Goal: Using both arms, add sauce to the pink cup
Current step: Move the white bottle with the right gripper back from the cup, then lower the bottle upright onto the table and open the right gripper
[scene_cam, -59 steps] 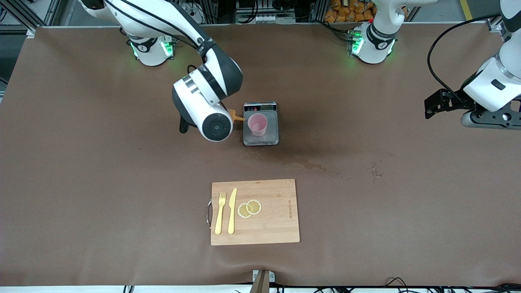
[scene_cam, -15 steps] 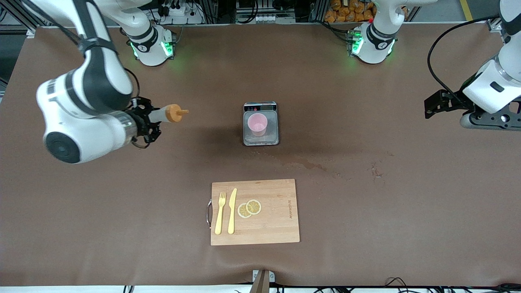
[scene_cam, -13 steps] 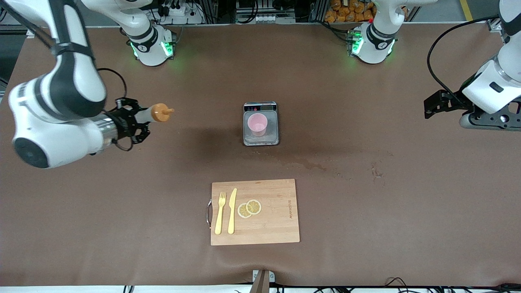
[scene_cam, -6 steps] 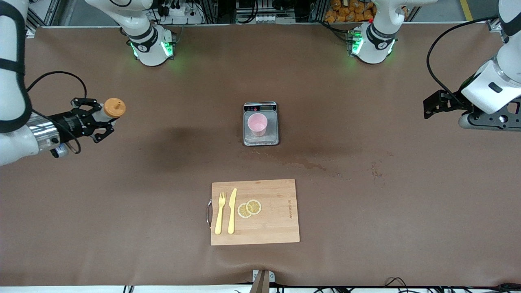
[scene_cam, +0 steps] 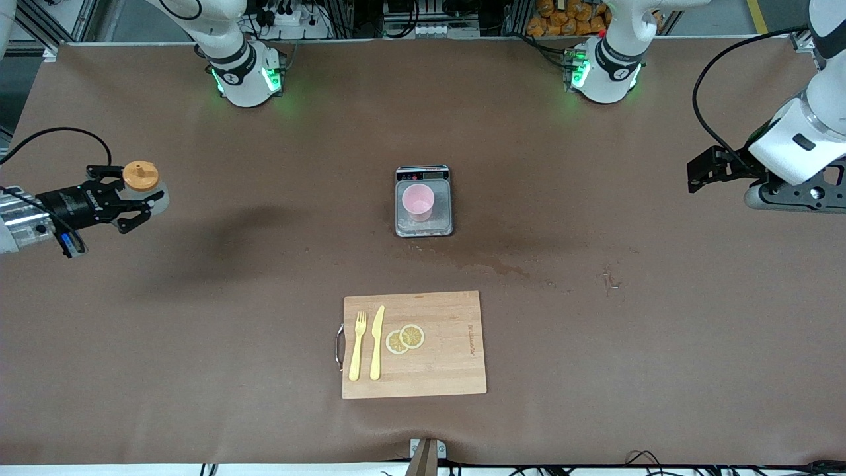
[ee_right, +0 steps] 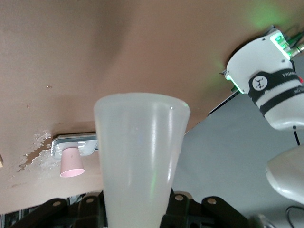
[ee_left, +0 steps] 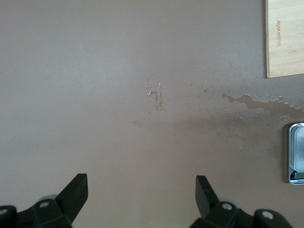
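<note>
The pink cup stands on a small kitchen scale in the middle of the table. It also shows in the right wrist view. My right gripper is shut on the translucent sauce bottle with its orange cap. It holds the bottle over the table at the right arm's end, well away from the cup. In the right wrist view the bottle body fills the space between the fingers. My left gripper is open and empty and waits over the left arm's end of the table.
A wooden cutting board lies nearer the front camera than the scale. On it are a yellow fork, a knife and lemon slices. A wet stain lies between board and scale.
My right arm has carried the bottle away from the cup toward the right arm's end of the table. The bottle has turned from sideways to nearly upright. The left arm has not moved.
</note>
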Robot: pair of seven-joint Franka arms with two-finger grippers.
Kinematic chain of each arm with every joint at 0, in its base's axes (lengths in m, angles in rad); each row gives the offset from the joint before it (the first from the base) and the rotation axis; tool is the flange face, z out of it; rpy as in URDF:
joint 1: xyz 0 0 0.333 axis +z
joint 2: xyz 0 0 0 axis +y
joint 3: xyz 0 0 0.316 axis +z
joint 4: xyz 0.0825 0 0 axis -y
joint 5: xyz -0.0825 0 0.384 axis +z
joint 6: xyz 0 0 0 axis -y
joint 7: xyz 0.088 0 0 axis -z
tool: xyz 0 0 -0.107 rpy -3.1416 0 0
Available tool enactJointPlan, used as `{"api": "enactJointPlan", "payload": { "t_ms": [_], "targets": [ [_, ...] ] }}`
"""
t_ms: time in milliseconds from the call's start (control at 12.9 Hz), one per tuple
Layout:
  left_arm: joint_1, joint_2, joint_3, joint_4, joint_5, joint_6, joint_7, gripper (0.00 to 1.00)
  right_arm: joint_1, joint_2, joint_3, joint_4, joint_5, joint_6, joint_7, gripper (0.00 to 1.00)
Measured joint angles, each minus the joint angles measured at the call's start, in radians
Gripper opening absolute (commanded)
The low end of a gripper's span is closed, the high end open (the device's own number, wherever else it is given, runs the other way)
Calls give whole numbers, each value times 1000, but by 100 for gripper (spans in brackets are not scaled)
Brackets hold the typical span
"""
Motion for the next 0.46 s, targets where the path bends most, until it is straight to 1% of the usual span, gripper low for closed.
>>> {"api": "enactJointPlan", "payload": {
  "t_ms": [310, 465],
  "targets": [
    [0, 0, -1, -1, 0, 0, 0, 100, -138, 120, -2, -1, 66, 2, -150, 28],
    [0, 0, -1, -1, 0, 0, 0, 100, -177, 172, -2, 1, 78, 6, -191, 28]
  ]
}}
